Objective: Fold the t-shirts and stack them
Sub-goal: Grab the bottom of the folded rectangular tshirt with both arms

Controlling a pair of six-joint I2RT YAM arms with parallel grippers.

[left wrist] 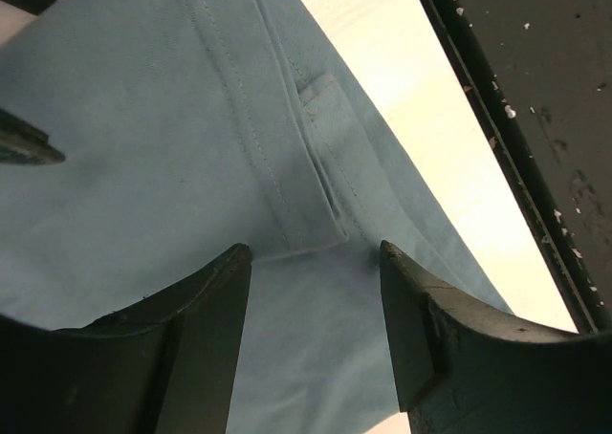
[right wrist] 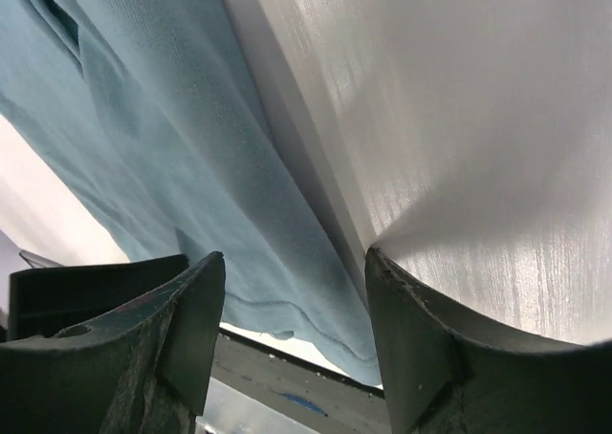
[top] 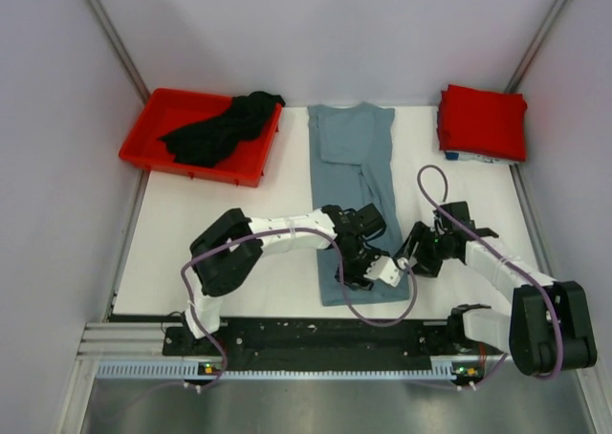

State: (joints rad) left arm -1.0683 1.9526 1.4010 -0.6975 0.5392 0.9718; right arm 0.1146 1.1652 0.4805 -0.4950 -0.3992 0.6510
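The grey-blue t-shirt [top: 352, 157] lies folded lengthwise in a long strip down the middle of the white table [top: 210, 214]. My left gripper [top: 351, 264] is open just above its near end; cloth and a sleeve seam [left wrist: 143, 147] fill the space between the fingers. My right gripper [top: 400, 265] is open at the strip's right near edge, with the cloth edge [right wrist: 163, 138] and bare table [right wrist: 459, 119] between its fingers. The black t-shirt [top: 222, 128] lies bunched in the red bin [top: 153, 138]. The red t-shirt [top: 483, 120] sits folded at the far right.
The red bin stands at the far left corner. A black rail [top: 316, 334] runs along the table's near edge, close in front of the shirt's hem, and it shows in the left wrist view [left wrist: 535, 71]. Grey walls enclose the table on three sides.
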